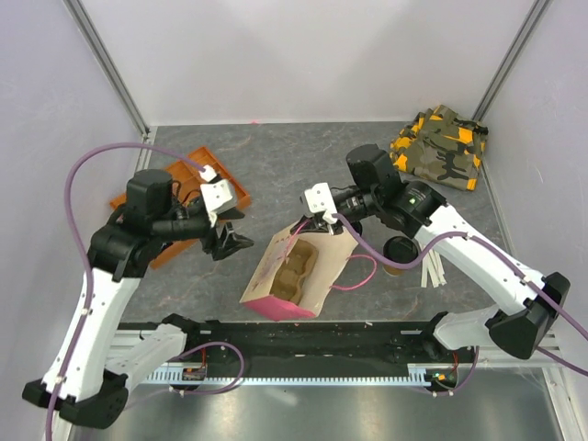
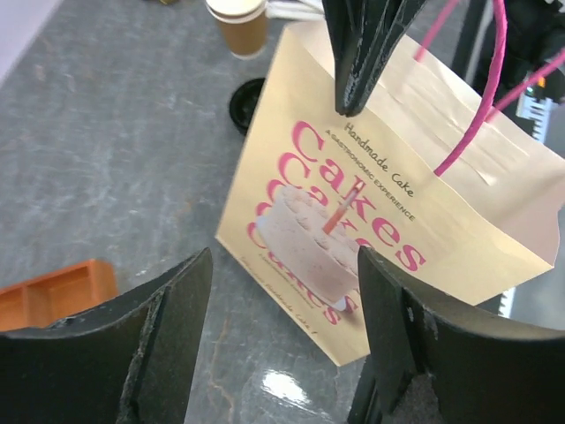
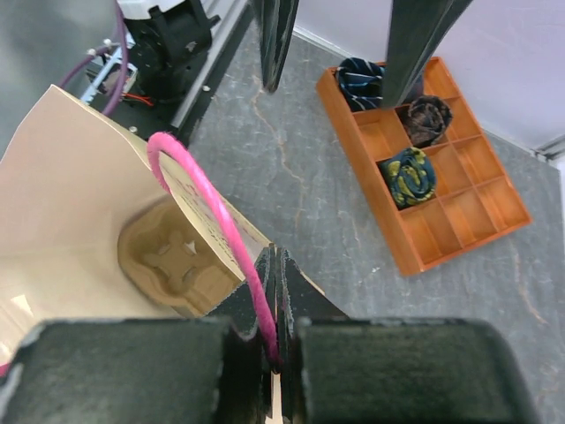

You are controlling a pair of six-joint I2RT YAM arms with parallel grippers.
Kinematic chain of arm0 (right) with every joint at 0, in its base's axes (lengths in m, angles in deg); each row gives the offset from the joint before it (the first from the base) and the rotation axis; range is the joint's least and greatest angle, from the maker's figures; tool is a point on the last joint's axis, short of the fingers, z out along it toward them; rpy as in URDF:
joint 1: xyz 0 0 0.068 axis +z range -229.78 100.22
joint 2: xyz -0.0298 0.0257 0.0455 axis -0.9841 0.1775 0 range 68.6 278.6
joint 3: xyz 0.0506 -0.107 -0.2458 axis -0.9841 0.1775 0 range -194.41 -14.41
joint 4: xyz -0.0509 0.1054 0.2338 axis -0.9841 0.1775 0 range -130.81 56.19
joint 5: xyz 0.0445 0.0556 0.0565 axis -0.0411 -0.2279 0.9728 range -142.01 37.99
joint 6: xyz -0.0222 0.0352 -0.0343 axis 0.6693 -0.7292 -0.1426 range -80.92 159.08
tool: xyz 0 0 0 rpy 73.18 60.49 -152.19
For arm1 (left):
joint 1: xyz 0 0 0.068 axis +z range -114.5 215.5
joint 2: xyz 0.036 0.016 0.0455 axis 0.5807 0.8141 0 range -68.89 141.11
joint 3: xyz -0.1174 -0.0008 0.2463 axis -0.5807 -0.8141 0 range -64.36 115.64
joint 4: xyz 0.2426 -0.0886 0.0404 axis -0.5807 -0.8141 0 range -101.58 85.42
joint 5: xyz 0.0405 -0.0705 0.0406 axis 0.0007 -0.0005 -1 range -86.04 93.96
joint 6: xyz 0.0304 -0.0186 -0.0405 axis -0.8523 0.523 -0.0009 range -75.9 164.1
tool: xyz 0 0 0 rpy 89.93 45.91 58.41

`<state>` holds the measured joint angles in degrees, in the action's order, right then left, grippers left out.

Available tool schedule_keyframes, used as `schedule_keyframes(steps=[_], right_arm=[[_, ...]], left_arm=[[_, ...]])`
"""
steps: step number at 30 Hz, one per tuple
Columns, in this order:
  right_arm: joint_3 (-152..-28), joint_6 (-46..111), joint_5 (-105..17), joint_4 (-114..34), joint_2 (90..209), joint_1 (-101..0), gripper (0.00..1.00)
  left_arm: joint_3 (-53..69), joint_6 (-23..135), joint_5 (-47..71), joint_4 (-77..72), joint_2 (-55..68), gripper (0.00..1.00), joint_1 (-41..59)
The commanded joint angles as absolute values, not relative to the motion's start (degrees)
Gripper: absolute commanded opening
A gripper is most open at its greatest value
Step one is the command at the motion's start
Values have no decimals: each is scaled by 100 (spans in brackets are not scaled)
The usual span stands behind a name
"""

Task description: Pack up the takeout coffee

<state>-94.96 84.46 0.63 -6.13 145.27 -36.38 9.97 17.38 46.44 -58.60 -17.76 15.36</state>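
Overhead first: the coffee [image 1: 401, 250] is on the desk [image 1: 276, 165] just right of the bag [image 1: 326, 262], outside it and half tucked under my right arm. The right pincer [image 1: 317, 220] is pressed together at the bag's far rim. The left pincer [image 1: 234, 243] is spread and empty, just left of the bag. My worry is that the left arm has to get around the bag to reach the coffee. A clumsy swing could shove the bag, or the right arm could tip the cup.

Left wrist: the print reads "Handmade Cake", "A GASTRONOMIC EXPERIENCE", then "Cakes" stacked in pink over a cake picture. The script line along the bottom is too small to read. Past the bag there's a pale-rimmed cup [image 2: 240, 25] and a black lid [image 2: 244, 104] nearer the bag. I can't tell from here whether that lid is sitting on anything. If it's loose when I grab, I'd guess a spill.

Right wrist: the fingers pinch the pink handle [image 3: 207, 208] right at the paper edge, with a carrier [image 3: 172, 252] inside. It looks like a thin hold. If it slips, I reckon the mouth flops shut. An orange tray [image 3: 459, 221] sits far off.
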Motion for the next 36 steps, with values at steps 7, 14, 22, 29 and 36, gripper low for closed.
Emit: schedule_keyframes(steps=[7, 14, 22, 29, 36], right_arm=[[-10063, 8768, -199, -741, 14832, -3618, 0], [-9984, 8970, -113, -881, 14911, -3618, 0], [-10238, 8979, 231, -1434, 15227, -3618, 0], [-9968, 8243, 450, -2558, 15289, -3618, 0], [-9387, 7907, 134, -3193, 15061, -3653, 24]], left_arm=[[860, 2896, 4563, -5161, -1624, 72, 713], [499, 3767, 3895, -4827, -1642, 70, 69], [534, 3891, 3438, -4598, -1440, 53, 69], [771, 3592, 3340, -5037, -1519, 15, 61], [517, 3759, 3270, -5020, -1361, 2, 52]])
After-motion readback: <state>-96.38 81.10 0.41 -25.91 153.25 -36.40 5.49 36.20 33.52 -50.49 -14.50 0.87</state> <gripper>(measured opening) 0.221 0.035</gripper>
